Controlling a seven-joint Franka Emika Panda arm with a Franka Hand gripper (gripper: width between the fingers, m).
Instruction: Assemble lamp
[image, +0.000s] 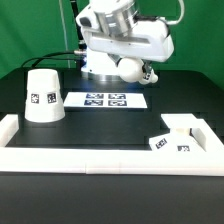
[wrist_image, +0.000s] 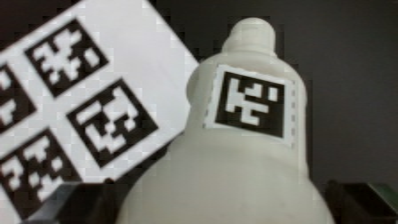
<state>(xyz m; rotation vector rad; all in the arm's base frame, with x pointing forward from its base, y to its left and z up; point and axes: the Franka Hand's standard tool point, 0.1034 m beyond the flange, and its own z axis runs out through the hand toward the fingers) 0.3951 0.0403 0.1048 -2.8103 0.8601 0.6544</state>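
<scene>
One smooth white bulb (wrist_image: 240, 150), tagged cone shade (image: 42, 95)

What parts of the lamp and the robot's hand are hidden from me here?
- Wrist view: the bulb fills the middle of the picture. Its wide end is cut off by the edge, and the fingers show on either side of it.
- Wrist view: the marker board is cut off by the edges and blurred.
- Exterior view: the base block has tags too small to read.
</scene>
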